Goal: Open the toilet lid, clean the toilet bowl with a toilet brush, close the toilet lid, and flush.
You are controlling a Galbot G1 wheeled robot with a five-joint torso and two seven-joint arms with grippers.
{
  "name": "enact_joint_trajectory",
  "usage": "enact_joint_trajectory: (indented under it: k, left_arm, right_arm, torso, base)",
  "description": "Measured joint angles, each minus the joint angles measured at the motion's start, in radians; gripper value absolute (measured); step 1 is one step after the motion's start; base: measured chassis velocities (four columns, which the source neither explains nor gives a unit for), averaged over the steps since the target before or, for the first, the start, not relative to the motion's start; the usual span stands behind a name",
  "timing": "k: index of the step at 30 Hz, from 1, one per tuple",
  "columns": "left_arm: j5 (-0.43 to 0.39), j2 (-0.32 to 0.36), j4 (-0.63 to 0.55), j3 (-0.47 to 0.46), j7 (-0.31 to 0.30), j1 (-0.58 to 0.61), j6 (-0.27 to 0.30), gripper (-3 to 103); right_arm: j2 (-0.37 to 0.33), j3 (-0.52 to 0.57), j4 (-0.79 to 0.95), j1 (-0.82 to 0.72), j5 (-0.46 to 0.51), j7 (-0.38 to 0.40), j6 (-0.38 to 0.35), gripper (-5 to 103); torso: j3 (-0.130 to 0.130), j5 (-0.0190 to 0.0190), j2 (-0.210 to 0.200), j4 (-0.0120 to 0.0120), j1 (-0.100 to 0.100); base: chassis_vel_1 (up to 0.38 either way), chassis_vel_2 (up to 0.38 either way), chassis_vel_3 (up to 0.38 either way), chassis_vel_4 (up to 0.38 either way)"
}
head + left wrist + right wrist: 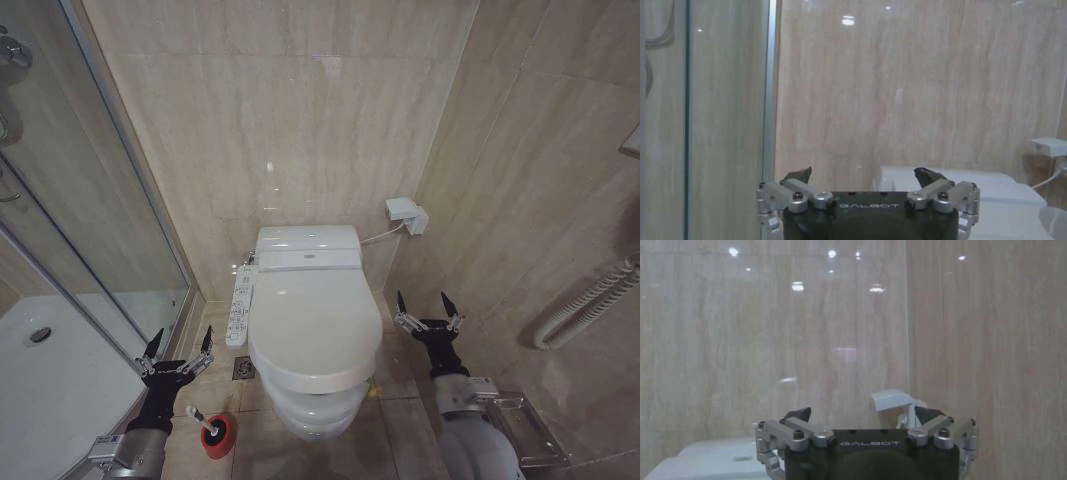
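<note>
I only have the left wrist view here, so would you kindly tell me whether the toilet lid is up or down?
Observer: The toilet lid is down, covering the toilet bowl.
Operator: Thank you. Where is the toilet brush?
Observer: The toilet brush stands in its red holder on the floor, between the shower tray and the bowl, just below the left gripper.
Operator: And what is the right arm doing?
Observer: The right gripper hovers beside the lid's right side with its fingers open, holding nothing.
</note>
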Motion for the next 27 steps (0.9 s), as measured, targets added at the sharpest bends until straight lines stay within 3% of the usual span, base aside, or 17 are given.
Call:
enact_joint_trajectory:
  k: [27]
  left_arm:
    - [0.0, 0.0, 0.0, 0.0, 0.0, 0.0, 0.0, 100]
  right_arm:
    - [0.003, 0.009, 0.011, -0.002, 0.007, -0.023, -0.013, 100]
  torso:
    - [0.0, 0.0, 0.0, 0.0, 0.0]
  base:
    - [0.0, 0.0, 0.0, 0.0]
